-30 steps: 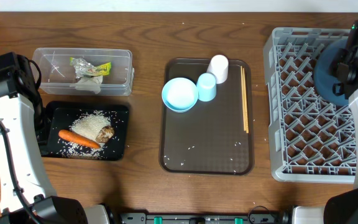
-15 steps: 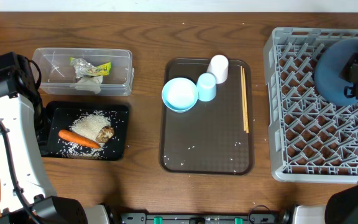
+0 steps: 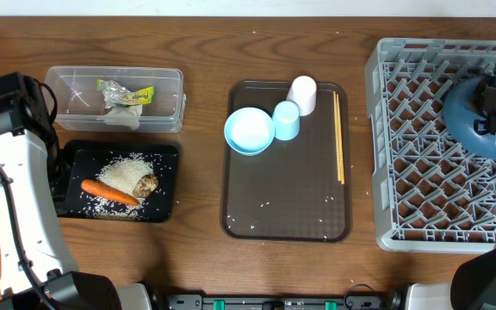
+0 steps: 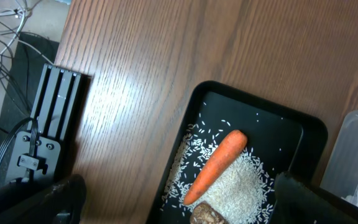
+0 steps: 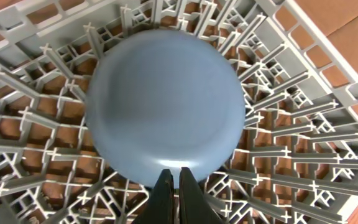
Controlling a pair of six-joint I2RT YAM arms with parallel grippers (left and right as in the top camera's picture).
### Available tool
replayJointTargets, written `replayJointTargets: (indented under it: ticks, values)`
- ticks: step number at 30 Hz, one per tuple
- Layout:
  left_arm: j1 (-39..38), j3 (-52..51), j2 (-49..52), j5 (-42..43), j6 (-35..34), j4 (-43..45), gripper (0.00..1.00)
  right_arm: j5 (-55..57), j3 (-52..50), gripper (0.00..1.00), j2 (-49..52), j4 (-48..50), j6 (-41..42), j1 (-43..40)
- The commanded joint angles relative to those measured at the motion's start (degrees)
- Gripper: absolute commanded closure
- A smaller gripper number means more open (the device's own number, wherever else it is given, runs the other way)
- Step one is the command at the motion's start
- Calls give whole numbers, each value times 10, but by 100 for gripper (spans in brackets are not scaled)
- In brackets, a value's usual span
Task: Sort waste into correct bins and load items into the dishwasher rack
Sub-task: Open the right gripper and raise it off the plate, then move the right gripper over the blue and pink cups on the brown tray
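The dark-blue plate (image 3: 465, 116) (image 5: 163, 106) stands on edge among the pegs of the grey dishwasher rack (image 3: 386, 172) (image 5: 303, 124). My right gripper (image 5: 179, 179) is shut on its rim. My left gripper (image 4: 179, 210) hangs open over the black tray (image 3: 169, 155) (image 4: 291, 124). That tray holds an orange carrot (image 3: 108, 191) (image 4: 216, 165), white rice (image 3: 127, 172) (image 4: 244, 186) and a brown lump (image 3: 147, 183) (image 4: 207, 216). Inside the clear tub (image 3: 172, 82) lie a green-yellow wrapper (image 3: 134, 93) and a crumpled tissue (image 3: 123, 110).
On the dark brown serving tray (image 3: 282, 220) sit a light-blue bowl (image 3: 249, 130), a light-blue cup (image 3: 286, 120), a white cup (image 3: 302, 95) and wooden chopsticks (image 3: 339, 138). A few rice grains dot that tray. A black stand (image 4: 48, 124) borders the table's left edge.
My right gripper has carried the dark-blue plate a little to the right within the rack. The left arm has not moved.
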Motion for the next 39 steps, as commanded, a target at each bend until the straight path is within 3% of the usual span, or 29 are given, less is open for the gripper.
replayJointTargets:
  ticks: [1, 4, 11, 14, 15, 16, 21, 24, 32, 39]
  values:
    - [2, -1, 3, -6, -7, -4, 2, -8, 4, 99, 1, -2, 11, -5]
    - [2, -1, 3, -6, -7, -4, 2, -26, 4, 96, -7, -1, 11, 2]
    - [2, -1, 3, -6, -7, -4, 2, -111, 5, 75, -44, 6, 11, 35]
    - [2, -1, 3, -6, -7, -4, 2, -176, 5, 61, -59, 9, 1, 57]
    - [2, -1, 3, -6, -7, -4, 2, -209, 5, 42, -64, 10, -9, 66]
    - [2, -1, 3, -6, -7, -4, 2, -248, 5, 3, -67, 12, -15, 76]
    - [2, -1, 3, -6, -7, -4, 2, -461, 5, 1, -66, 37, -16, 114]
    - [2, -1, 3, -6, -7, -4, 2, -501, 5, 1, -60, 50, -15, 142]
    - [2, -1, 3, -6, -7, -4, 2, -490, 5, 2, -20, 53, -77, 246]
    - [2, -1, 3, -6, -7, -4, 2, -354, 5, 6, 63, 75, -78, 355]
